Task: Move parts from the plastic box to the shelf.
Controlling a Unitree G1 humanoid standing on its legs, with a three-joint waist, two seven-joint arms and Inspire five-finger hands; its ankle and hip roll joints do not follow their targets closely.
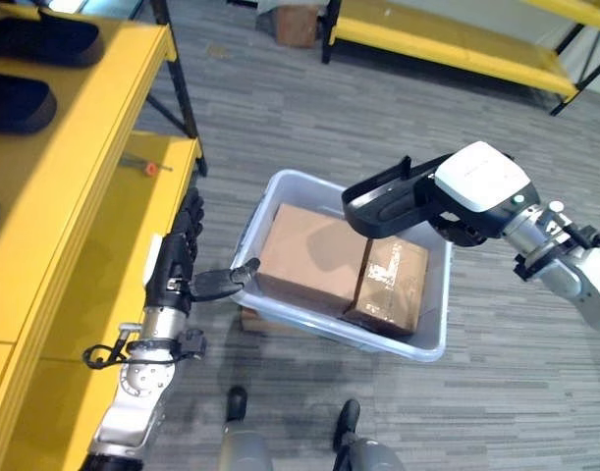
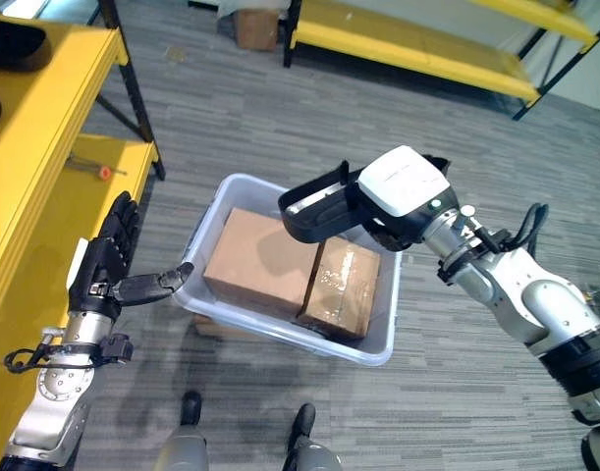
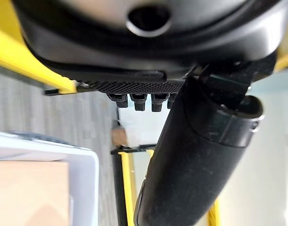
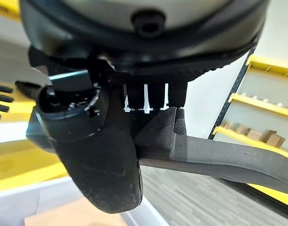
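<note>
The yellow shelf (image 1: 93, 245) runs along the robot's left, with the plastic box (image 1: 429, 339) on the floor beside it, two cardboard cartons (image 1: 314, 255) packed inside, while the right hand (image 2: 372, 213) hangs above them curled round a dark curved part. I'd carry that part high across the box rim toward the shelf, keeping it level. The left hand (image 1: 177, 265), fingers straight and empty, thumb at the rim, sits right in that path, and a small red-tipped tool (image 1: 147, 167) lies on the shelf.

scene is viewed steeply down from head height by both eye views; plastic box (image 1: 432, 339) is shared. wrist views are mounted close behind each hand.
</note>
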